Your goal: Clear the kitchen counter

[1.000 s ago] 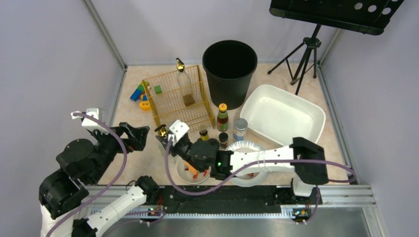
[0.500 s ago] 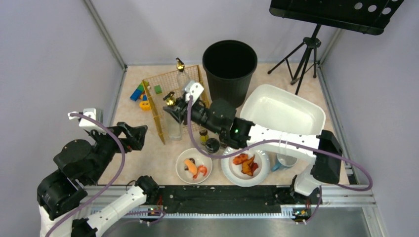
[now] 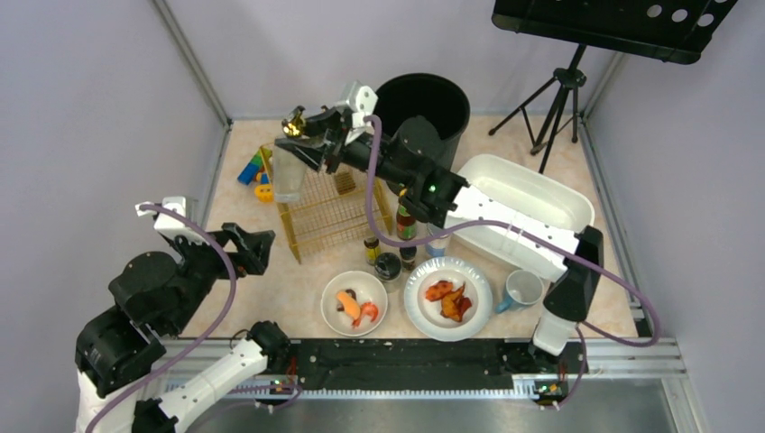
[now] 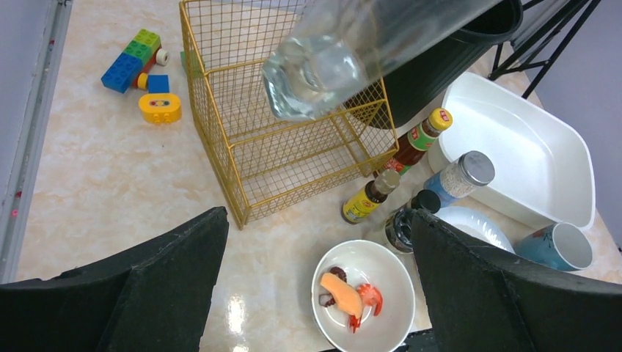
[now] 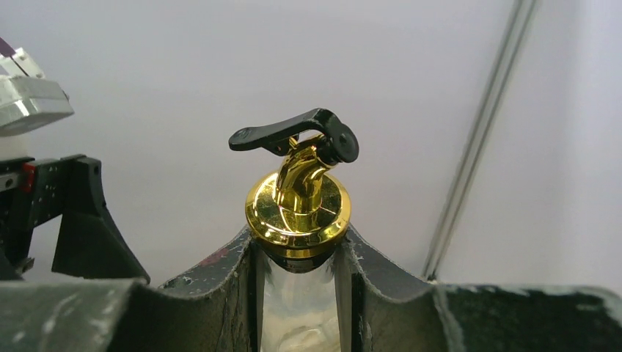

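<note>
The kitchen counter [image 3: 271, 302] is a beige marbled top. My right gripper [image 3: 305, 137] is shut on the neck of a clear glass bottle [image 3: 288, 173] with a gold pump cap [image 5: 297, 209]. It holds the bottle in the air over the far left part of the yellow wire basket [image 3: 336, 197]. In the right wrist view both fingers press the glass just under the cap. The bottle's base [image 4: 317, 70] shows in the left wrist view above the basket. My left gripper [image 3: 256, 251] stands open and empty at the counter's left, its jaws wide apart over bare counter [image 4: 279, 220].
A black bin [image 3: 420, 115] and white tub [image 3: 523, 215] stand behind. Sauce bottles [image 3: 406, 218], a grey-lidded jar [image 4: 460, 176], a bowl with shrimp [image 3: 354, 305], a plate of fried food [image 3: 448, 298] and a blue mug [image 3: 521, 290] sit in front. Toy bricks [image 3: 254, 173] lie far left.
My right arm has lifted the glass bottle from beside the bowl and carried it back and left, up over the basket. The left arm has barely moved.
</note>
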`<state>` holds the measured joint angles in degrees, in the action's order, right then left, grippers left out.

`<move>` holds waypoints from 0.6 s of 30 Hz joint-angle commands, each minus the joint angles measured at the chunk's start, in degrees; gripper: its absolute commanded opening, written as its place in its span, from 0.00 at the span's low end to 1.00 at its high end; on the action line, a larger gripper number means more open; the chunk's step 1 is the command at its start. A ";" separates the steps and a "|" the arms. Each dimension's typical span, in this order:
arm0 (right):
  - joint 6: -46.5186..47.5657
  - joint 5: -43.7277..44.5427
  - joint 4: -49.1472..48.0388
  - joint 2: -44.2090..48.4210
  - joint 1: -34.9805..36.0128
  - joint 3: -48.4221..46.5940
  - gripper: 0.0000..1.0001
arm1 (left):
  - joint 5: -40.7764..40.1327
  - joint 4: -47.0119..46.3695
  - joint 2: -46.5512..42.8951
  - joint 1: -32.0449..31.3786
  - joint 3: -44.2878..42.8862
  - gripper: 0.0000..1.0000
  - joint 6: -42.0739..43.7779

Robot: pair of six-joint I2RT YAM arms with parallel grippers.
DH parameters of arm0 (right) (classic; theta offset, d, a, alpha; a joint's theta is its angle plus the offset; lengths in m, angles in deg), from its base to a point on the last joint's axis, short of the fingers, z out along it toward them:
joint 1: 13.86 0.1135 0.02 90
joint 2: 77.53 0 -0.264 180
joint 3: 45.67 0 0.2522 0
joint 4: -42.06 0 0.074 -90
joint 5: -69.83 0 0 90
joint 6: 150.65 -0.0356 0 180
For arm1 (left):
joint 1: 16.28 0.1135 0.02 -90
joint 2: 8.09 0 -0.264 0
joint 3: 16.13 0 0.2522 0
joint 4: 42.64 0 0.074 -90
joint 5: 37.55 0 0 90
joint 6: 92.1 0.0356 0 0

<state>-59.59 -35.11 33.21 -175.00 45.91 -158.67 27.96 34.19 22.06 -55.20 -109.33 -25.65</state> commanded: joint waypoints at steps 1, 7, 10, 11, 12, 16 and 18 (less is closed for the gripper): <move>1.82 -7.12 -8.25 -4.27 -2.17 -8.57 0.00 | 1.38 -2.95 0.04 0.07 0.90 0.99 1.18; 1.10 -11.00 -18.86 -9.22 -5.50 -8.97 0.00 | 3.19 -2.94 -0.58 0.07 0.98 0.99 1.05; -1.90 -13.67 -20.88 -12.69 -7.27 -11.94 0.00 | 3.42 -2.80 -1.49 0.07 1.91 0.99 0.77; -2.53 -14.69 -21.77 -13.70 -7.85 -12.76 0.00 | 3.32 -2.71 -1.72 0.07 2.04 0.99 0.73; -2.83 -15.44 -22.07 -14.58 -8.28 -13.52 0.00 | 3.22 -2.53 -1.95 0.07 2.22 0.99 0.78; -4.40 -17.85 -22.90 -17.22 -9.92 -16.05 0.00 | 2.81 -2.23 -2.77 0.05 3.12 0.99 0.79; -4.40 -18.08 -22.62 -17.96 -10.36 -17.09 0.00 | 2.77 -2.33 -3.07 0.07 3.43 0.99 0.85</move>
<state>-62.85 -50.17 21.73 -194.23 36.67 -169.09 30.56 34.12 19.96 -55.20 -106.91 -24.93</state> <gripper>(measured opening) 0.318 0.990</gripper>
